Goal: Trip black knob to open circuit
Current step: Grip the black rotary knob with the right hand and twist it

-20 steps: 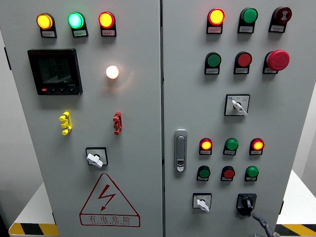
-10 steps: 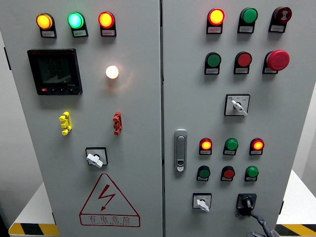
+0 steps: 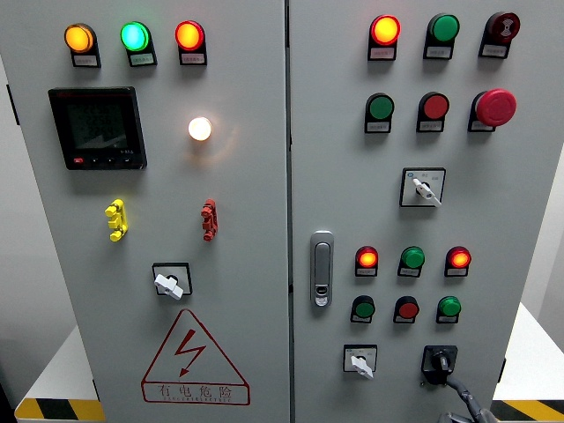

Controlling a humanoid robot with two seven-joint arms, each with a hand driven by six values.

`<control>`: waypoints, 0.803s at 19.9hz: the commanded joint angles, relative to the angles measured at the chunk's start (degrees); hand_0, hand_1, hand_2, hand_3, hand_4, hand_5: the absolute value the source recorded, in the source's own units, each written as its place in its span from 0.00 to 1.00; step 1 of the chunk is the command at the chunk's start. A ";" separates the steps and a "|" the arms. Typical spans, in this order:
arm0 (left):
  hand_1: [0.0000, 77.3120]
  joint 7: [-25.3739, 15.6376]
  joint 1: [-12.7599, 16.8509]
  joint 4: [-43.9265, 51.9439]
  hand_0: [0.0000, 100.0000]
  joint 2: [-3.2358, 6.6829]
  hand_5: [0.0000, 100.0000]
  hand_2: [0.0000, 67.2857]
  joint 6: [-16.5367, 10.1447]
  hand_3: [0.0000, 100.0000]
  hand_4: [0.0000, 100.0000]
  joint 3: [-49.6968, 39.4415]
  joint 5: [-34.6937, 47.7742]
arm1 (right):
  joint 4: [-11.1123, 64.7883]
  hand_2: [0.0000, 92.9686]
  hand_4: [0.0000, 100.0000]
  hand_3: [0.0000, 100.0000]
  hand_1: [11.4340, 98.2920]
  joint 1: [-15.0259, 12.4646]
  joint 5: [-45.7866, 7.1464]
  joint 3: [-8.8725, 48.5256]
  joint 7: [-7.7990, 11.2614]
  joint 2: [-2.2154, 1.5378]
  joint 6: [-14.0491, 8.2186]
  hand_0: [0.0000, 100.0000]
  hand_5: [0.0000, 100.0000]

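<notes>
Grey cabinet door (image 3: 493, 203) carries the black knob (image 3: 439, 359), handle upright; robot hand (image 3: 464, 407) state unclear.

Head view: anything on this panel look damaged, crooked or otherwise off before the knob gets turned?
Nothing stands out. The black knob at lower right looks intact, a robot finger reaching just below it. The warning triangle sits straight.

The grey cabinet (image 3: 264, 291) carries the black knob (image 3: 440, 359) low on its right door.
</notes>
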 commanded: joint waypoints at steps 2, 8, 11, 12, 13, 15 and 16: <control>0.04 0.00 0.08 0.00 0.00 0.01 0.02 0.19 0.00 0.21 0.07 0.00 0.00 | 0.15 0.04 0.99 0.87 0.97 0.06 0.00 -0.18 -0.10 0.01 0.03 0.95 1.00; 0.04 0.00 -0.01 0.00 0.00 0.01 0.02 0.19 0.00 0.21 0.07 0.00 0.00 | 0.24 0.04 0.99 0.87 0.96 -0.03 1.91 -0.70 -0.19 0.01 -0.06 0.96 1.00; 0.04 0.00 -0.01 0.00 0.00 0.01 0.02 0.19 0.00 0.21 0.07 0.00 0.00 | 0.42 0.04 0.99 0.87 0.96 0.06 6.06 -0.71 -2.21 0.01 -0.23 0.96 1.00; 0.04 0.00 0.08 0.00 0.00 0.01 0.02 0.19 0.00 0.21 0.07 0.00 0.00 | 0.42 0.04 0.99 0.87 0.96 0.15 6.06 -0.71 -2.21 0.01 -0.23 0.96 1.00; 0.04 0.00 -0.01 0.00 0.00 0.01 0.02 0.19 0.00 0.21 0.07 0.00 0.00 | 0.42 0.04 0.99 0.87 0.96 0.15 6.50 -0.71 -2.48 0.01 -0.23 0.96 1.00; 0.04 0.00 -0.01 0.00 0.00 0.01 0.02 0.19 0.00 0.21 0.07 0.00 0.00 | 0.42 0.04 0.99 0.87 0.95 0.15 6.59 -0.71 -2.48 0.01 -0.23 0.96 1.00; 0.04 0.00 -0.01 0.00 0.00 0.01 0.02 0.19 0.00 0.21 0.07 0.00 0.00 | 0.42 0.04 1.00 0.87 0.95 0.41 6.59 -0.71 -2.48 0.01 -0.15 0.97 1.00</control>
